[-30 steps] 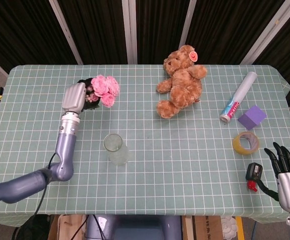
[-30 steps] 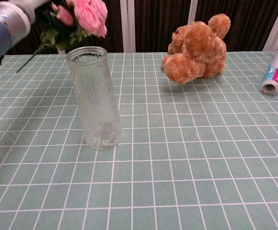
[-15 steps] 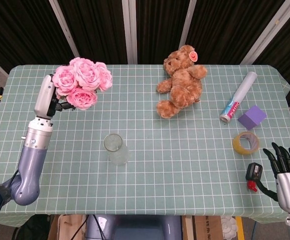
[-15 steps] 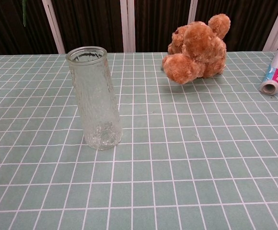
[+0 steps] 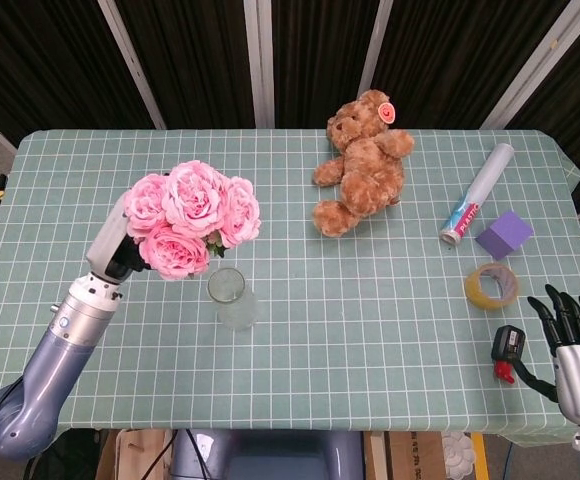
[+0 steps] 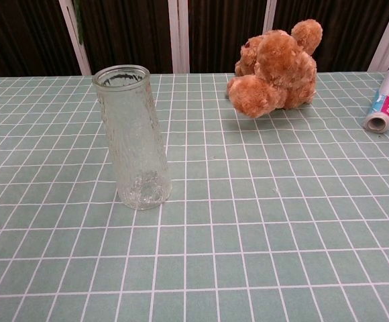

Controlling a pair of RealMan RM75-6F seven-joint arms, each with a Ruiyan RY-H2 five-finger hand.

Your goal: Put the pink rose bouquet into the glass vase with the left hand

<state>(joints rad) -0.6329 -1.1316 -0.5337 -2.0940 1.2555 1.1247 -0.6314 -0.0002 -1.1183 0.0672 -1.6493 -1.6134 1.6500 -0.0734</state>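
Observation:
My left hand (image 5: 112,252) grips the pink rose bouquet (image 5: 192,216) and holds it high over the table, blooms facing the head camera, just left of and above the glass vase (image 5: 229,296). The vase stands upright and empty at the table's middle left, and in the chest view the glass vase (image 6: 132,135) fills the left side; only a thin green stem tip (image 6: 78,20) shows at that view's top edge. My right hand (image 5: 573,345) rests with fingers apart at the near right corner, holding nothing.
A brown teddy bear (image 5: 362,165) lies at the back centre. Toward the right lie a plastic-wrap roll (image 5: 478,193), a purple block (image 5: 504,235), a tape ring (image 5: 491,286) and a small black-and-red tool (image 5: 509,352) beside my right hand.
My left hand has lifted the bouquet from the back left and carried it nearer and rightward, close to the vase. The right hand has not moved.

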